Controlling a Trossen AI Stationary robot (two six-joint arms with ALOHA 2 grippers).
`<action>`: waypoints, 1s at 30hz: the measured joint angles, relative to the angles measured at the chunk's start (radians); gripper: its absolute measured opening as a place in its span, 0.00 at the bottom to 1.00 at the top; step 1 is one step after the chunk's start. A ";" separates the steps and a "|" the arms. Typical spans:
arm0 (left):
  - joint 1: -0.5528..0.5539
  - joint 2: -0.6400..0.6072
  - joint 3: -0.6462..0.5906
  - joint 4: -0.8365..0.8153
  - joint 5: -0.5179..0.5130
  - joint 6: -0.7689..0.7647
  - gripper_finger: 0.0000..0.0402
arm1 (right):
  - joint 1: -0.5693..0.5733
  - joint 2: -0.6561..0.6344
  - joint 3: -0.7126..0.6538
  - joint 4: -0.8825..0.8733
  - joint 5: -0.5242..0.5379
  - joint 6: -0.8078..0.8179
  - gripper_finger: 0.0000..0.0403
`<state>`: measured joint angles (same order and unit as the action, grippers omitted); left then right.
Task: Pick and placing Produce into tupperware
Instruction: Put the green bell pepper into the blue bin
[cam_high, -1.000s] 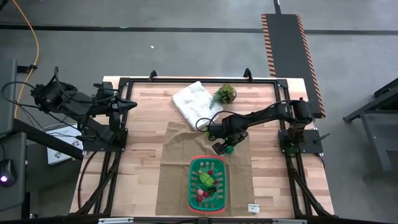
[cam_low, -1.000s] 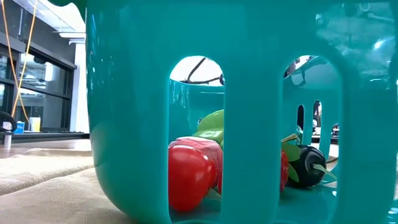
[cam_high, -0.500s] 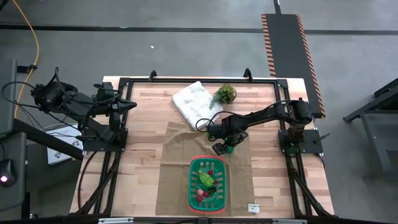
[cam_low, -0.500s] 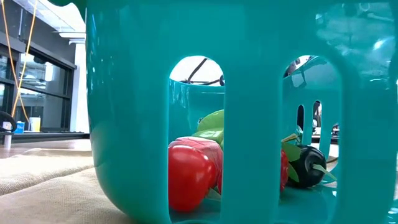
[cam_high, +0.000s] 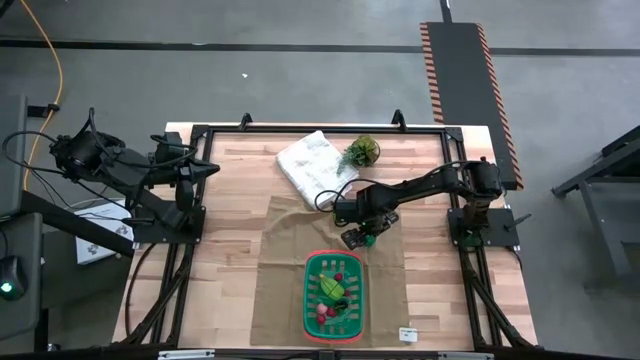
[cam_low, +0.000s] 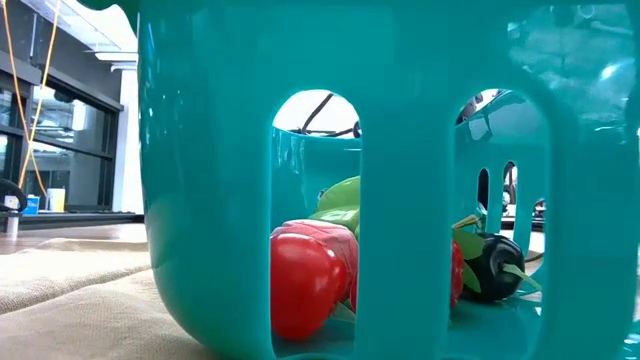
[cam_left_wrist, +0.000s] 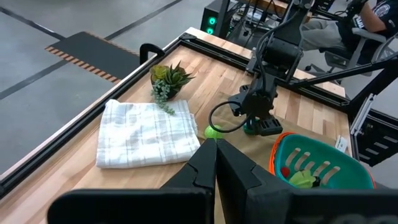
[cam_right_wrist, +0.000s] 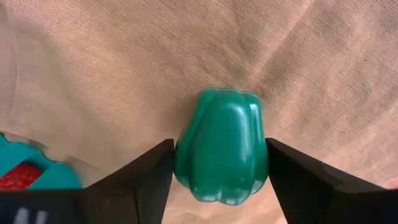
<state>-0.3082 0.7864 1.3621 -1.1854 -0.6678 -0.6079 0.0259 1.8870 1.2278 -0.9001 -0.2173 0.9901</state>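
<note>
A dark green toy pepper (cam_right_wrist: 221, 152) lies on the tan cloth (cam_right_wrist: 124, 56) just beyond the far rim of the green basket (cam_high: 335, 297). My right gripper (cam_right_wrist: 221, 163) points down over it, with one finger on each side of it. It also shows in the high view, gripper (cam_high: 352, 237) and pepper (cam_high: 367, 239). The basket holds red pieces (cam_low: 305, 275), a light green piece (cam_low: 340, 200) and a dark one (cam_low: 495, 265). A small lime-green piece (cam_left_wrist: 213, 131) lies by the white towel. My left gripper (cam_left_wrist: 215, 163) is shut and raised at the table's left edge. My right gripper is closing around the green pepper with its two fingers (cam_right_wrist: 155, 168), one on each of the pepper's long sides (cam_right_wrist: 183, 149). The fingers come from above and point down. The pepper lies flat on the tan cloth.
A folded white towel (cam_high: 315, 166) and a small potted plant (cam_high: 361, 151) sit near the far edge. The tan cloth (cam_high: 290, 270) covers the middle of the wooden table (cam_high: 230, 200). A small white tag (cam_high: 408, 334) lies near the near edge. A black cable loops beside the right gripper.
</note>
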 joint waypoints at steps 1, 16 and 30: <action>0.000 0.000 0.000 0.000 0.000 0.000 0.00 | 0.000 0.000 0.000 0.000 0.000 0.000 0.58; 0.000 0.000 0.000 0.000 0.000 0.000 0.00 | 0.000 -0.001 0.002 -0.001 -0.001 0.016 0.52; 0.000 0.001 0.000 0.001 -0.001 0.000 0.00 | -0.050 -0.001 0.310 -0.162 0.142 -0.085 0.51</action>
<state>-0.3080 0.7872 1.3621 -1.1845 -0.6685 -0.6077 -0.0237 1.8858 1.5373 -1.0623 -0.0757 0.9054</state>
